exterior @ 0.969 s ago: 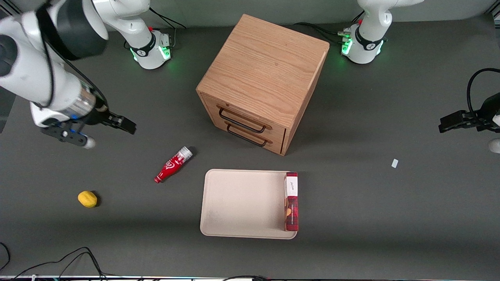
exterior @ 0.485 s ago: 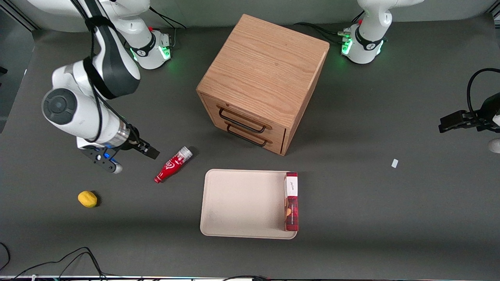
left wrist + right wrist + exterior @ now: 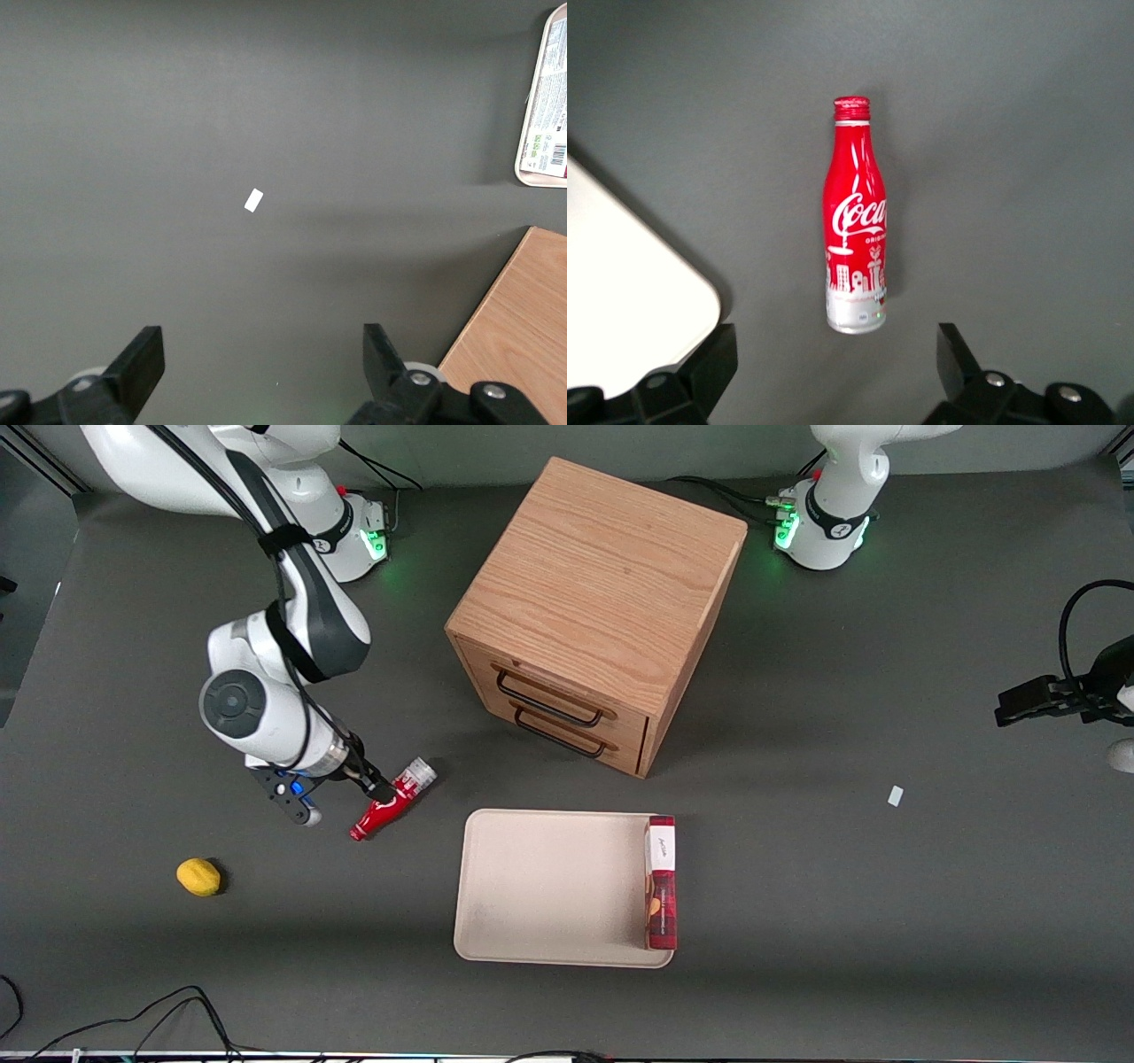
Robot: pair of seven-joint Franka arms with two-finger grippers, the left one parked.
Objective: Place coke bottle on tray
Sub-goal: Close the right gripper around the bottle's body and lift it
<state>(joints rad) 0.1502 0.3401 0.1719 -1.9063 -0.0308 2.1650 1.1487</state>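
Note:
The coke bottle [image 3: 390,802] lies on its side on the dark table, its red cap nearer the front camera than its silvery base. It rests beside the beige tray [image 3: 549,886], toward the working arm's end. My right gripper [image 3: 338,797] hovers open next to the bottle, both fingers still well above it. In the right wrist view the coke bottle [image 3: 855,232] lies just ahead of the gripper [image 3: 833,376], not between the fingers [image 3: 700,372]. A rounded corner of the tray [image 3: 620,274] shows beside it.
A long red box [image 3: 661,881] lies on the tray along the rim toward the parked arm's end. A wooden two-drawer cabinet [image 3: 594,611] stands farther from the camera than the tray. A yellow lemon-like object [image 3: 198,876] and a white scrap [image 3: 896,795] lie on the table.
The right arm has swung in from the working arm's end of the table and come down toward the bottle. The bottle, tray and box have not moved.

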